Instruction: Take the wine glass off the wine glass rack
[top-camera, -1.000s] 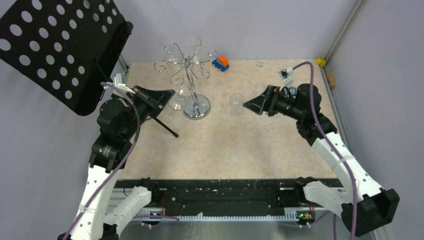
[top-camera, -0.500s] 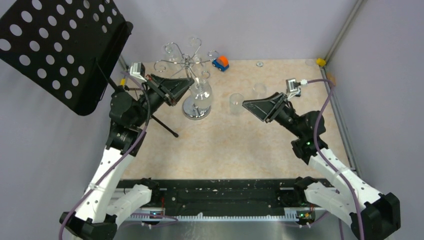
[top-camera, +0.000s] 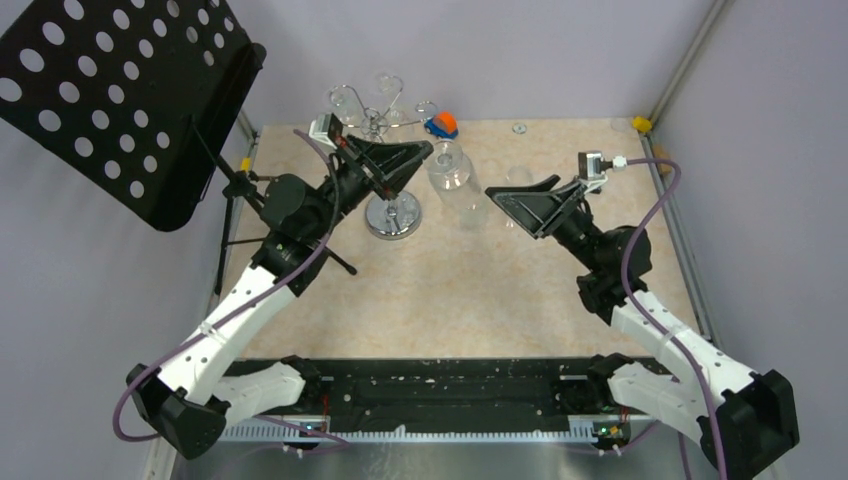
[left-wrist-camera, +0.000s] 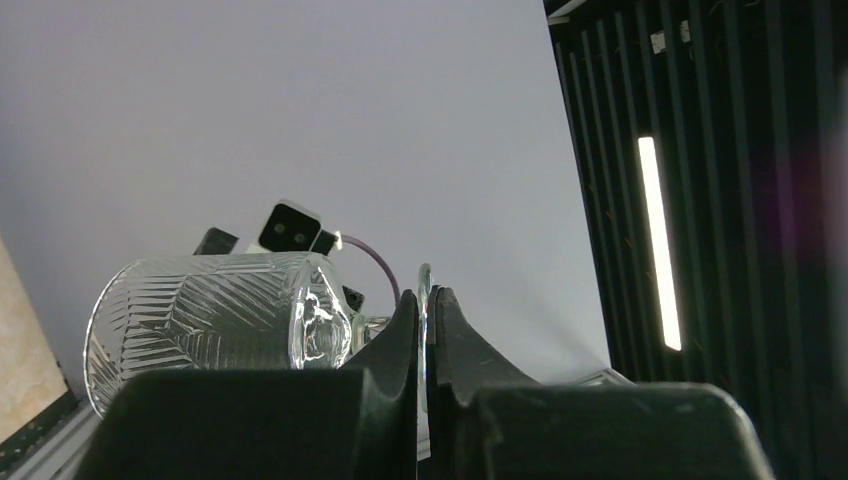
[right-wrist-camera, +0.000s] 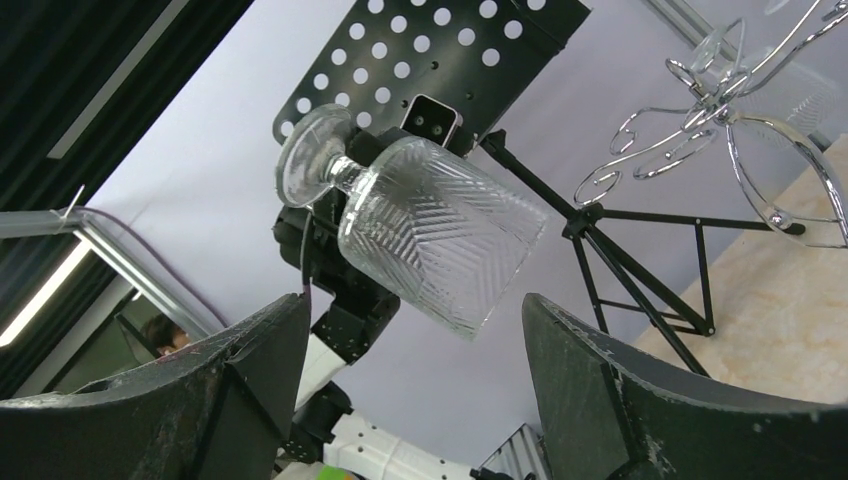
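1. The left tool (left-wrist-camera: 425, 305) is pinching the thin foot of the wine glass (right-wrist-camera: 430, 235), its fingers pressed together on the disc's edge. The glass is hanging in the air on its side, off the wine glass rack (top-camera: 385, 120) and above the surface (top-camera: 450, 300).
2. The right tool (top-camera: 503, 204) is hovering near the bowl with its fingers spread wide, gripping nothing.
3. The heavy bowl is levering against that narrow edge grip, so a quick swing is likely to be twisting it or slipping it free.
4. The left arm is reaching close past the rack's post, and a careless pull-back is risking a snag on the scrolled arms.
5. A tumbler (top-camera: 470, 210) is standing on the surface nearby, and lowering the glass there is inviting a knock.
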